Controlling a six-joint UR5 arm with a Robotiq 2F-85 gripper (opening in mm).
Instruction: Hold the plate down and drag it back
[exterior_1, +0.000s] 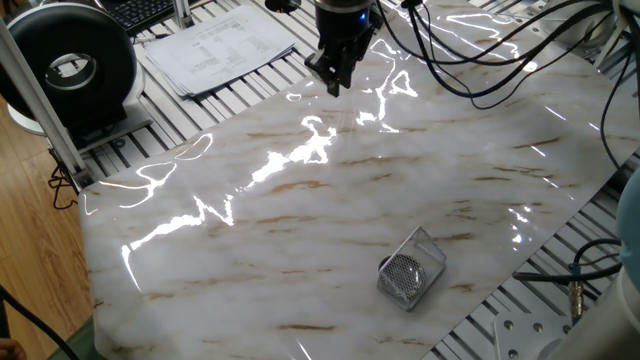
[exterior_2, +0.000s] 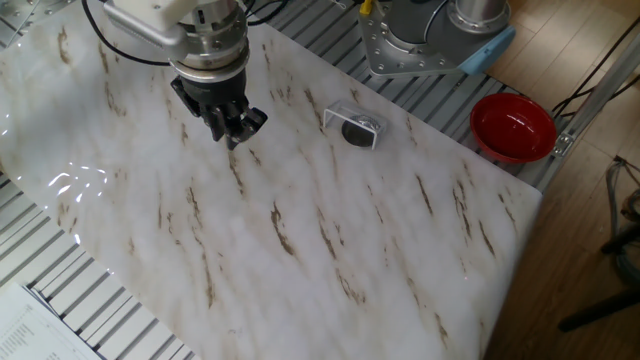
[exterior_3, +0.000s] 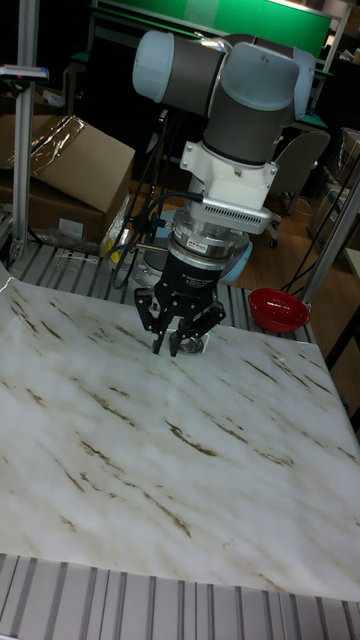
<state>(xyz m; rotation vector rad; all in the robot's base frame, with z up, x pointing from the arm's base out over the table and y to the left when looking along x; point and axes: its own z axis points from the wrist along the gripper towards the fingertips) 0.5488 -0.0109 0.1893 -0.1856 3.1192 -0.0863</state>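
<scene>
The gripper (exterior_2: 236, 134) hangs above the marble table (exterior_2: 300, 250) with its fingers drawn together and nothing between them. It is well apart from the plate (exterior_2: 355, 131), which shows as a small round piece at the clear plastic box on the table's right side; whether it lies inside or against the box cannot be told. Carry the closed tips over the plate's centre. Descend vertically and press firmly before dragging, so the shiny rim does not skid or tip.

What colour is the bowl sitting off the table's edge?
Glossy red; the bowl shows best in the other fixed view.
</scene>
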